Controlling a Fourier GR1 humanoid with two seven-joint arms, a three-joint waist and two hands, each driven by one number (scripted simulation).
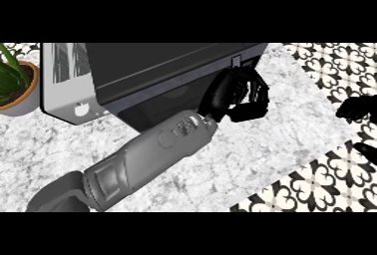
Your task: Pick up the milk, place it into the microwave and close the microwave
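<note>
At boxy dark microwave front: left robot hand curled, nothing visibly held; right robot hand unclear.

White-and-grey marbled stone counter top, edged at right by black-and-white patterned tiles. Bearing a silver-sided, dark-topped box-shaped microwave and, at far left, a terracotta-rimmed potted green plant.

The microwave stands at the desk's back. A potted plant sits to its left. The left hand is at its front.
</note>
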